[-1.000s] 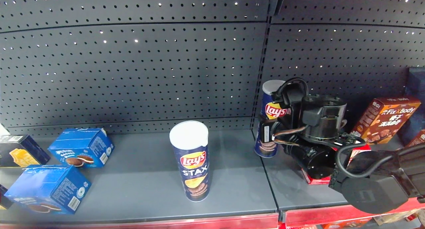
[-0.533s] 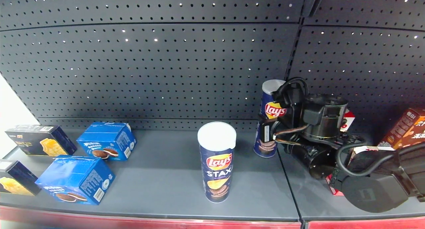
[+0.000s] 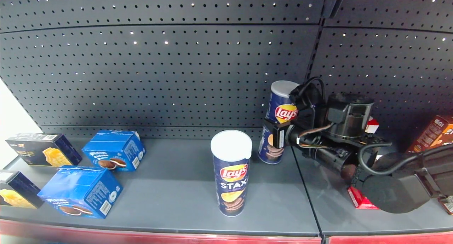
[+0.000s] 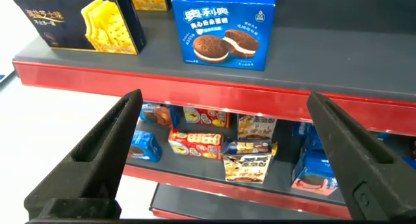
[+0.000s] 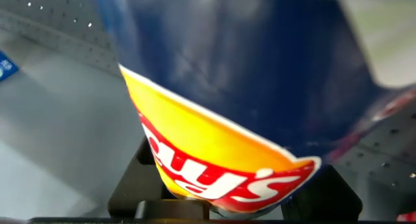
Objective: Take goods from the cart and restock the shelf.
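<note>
The right pincer [image 3: 277,138], clamped on a tilted can [image 3: 283,111] at the back edge of the shelf [image 3: 159,187], should next stand it upright and let go.

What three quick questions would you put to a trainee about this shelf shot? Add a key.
1. True or false: the right gripper is empty.
2. In the head view, how many blue boxes lie on the shelf to the left of the standing can? A one, B two, C four.
3. Which gripper has open jaws with nothing between them?

Key
1. False: its jaws are shut on the held can.
2. B.
3. The left gripper.
</note>
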You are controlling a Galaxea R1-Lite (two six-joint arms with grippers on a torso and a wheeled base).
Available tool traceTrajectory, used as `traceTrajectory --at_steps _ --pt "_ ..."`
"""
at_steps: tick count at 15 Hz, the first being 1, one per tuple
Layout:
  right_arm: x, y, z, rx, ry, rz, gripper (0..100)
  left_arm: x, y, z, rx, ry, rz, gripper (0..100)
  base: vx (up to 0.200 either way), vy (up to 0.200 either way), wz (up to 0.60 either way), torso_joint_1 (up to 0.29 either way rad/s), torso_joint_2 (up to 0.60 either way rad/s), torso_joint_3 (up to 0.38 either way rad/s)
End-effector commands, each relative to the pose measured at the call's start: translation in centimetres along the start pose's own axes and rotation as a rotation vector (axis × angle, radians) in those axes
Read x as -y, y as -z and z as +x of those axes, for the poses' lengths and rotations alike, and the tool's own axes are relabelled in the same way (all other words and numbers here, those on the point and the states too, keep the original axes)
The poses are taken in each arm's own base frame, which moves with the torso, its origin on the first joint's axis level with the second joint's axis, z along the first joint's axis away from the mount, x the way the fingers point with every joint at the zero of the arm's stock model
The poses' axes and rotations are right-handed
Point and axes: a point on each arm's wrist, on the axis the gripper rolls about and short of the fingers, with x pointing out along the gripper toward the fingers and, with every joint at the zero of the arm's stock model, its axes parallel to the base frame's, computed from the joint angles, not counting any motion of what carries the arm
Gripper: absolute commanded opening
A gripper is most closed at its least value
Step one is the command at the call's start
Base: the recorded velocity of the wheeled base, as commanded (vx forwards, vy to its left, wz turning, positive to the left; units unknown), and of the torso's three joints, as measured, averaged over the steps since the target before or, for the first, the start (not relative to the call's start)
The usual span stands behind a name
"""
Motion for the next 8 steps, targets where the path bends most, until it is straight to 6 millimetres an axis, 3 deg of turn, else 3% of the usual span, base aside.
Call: traceTrajectory --at_steps 1,8 --pt "-0.2 0.2 1.1 0.003 0.000 -0.001 0 0.0 0.0 0.0 -0.002 0.000 0.000 100 0.000 0.000 0.00 0.000 0.00 0.000" --pt "-1.8 0.8 3.9 0.016 -0.035 -0.001 0 0.0 0.0 0.0 -0.002 0.000 0.001 100 0.000 0.000 0.00 0.000 0.00 0.000"
